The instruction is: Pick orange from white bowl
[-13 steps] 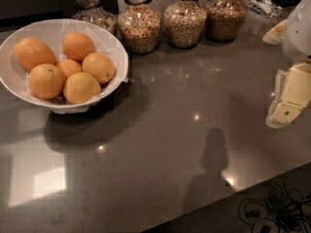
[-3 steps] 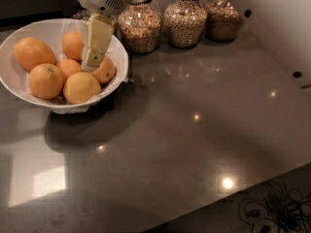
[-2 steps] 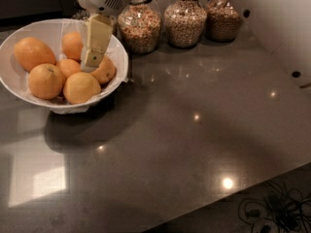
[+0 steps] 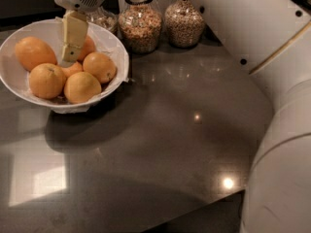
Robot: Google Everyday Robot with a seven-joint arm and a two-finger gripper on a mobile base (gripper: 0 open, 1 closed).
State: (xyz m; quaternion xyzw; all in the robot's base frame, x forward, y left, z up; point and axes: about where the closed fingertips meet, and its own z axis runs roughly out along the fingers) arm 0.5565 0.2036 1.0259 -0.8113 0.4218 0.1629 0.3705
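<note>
Hanging over the white bowl (image 4: 17,84) at the 10 o'clock corner of my camera view, the gripper (image 4: 71,52) is pointing down into the pile of fruit, its cream tip sitting just above a small fruit at the bowl's centre. The gripper is spread wide open, and I am seeing nothing held in it. The orange (image 4: 35,52), the largest and most oval one, is lying against the bowl's 9 o'clock wall, just beside the gripper and apart from it. Smaller oranges (image 4: 81,86) are crowding the bowl from 6 to 3 o'clock. Two glass jars (image 4: 141,22) of grain are standing at 12 o'clock on the dark counter (image 4: 165,135). My robot's white arm (image 4: 284,144) is filling the view from 1 to 5 o'clock.
</note>
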